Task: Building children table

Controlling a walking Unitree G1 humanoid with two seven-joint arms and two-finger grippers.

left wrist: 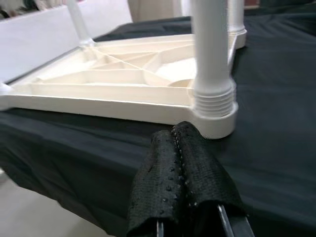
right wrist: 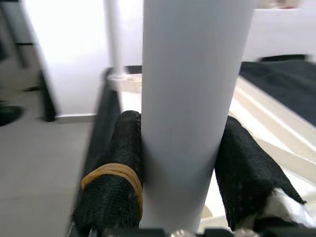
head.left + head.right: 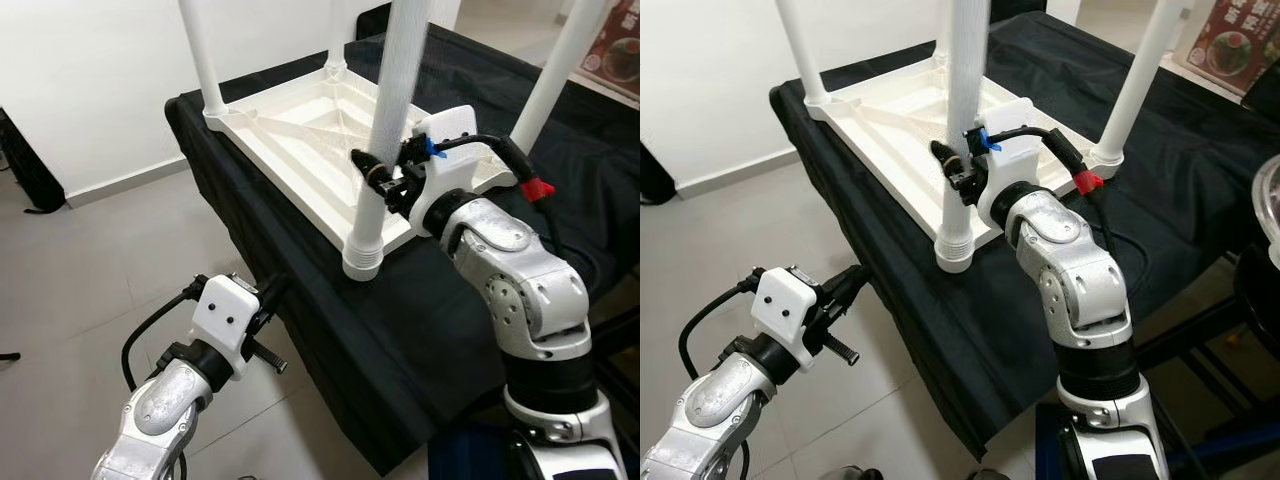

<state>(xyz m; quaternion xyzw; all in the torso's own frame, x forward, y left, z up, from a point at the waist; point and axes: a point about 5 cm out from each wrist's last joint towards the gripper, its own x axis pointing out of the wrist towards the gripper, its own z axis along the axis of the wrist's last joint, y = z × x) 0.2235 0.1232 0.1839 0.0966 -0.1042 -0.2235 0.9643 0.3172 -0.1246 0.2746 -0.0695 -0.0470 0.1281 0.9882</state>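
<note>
nearest the head camera, the left gripper (image 3: 268, 300) hangs low beside the edge of the black cloth-covered table (image 3: 400, 340), over the grey tiled floor (image 3: 90, 260); its two black padded fingers (image 1: 182, 173) are pressed together with nothing between them. above it, the right gripper (image 3: 375, 178) has its fingers clamped on either side of the near white plastic tube leg (image 3: 385, 130), partway up from the threaded collar where that leg meets the tabletop.

one white ribbed plastic children's tabletop (image 3: 300, 130) lies upside down on the black cloth, close to the table's near edge, with its legs pointing up. four legs can be counted: the held one, one at the far left corner (image 3: 200, 60), one at the far corner (image 3: 340, 35) and one at the right (image 3: 550, 85).

judging by its thin moulded ribs and hollow tubes, the piece should be light and stiff but smooth and slippery, so a leg could turn or slide in the pads. a hold low on the leg, near the collar, would likely give the best purchase for twisting or seating it, while the unclamped tabletop may shift on the cloth.
</note>
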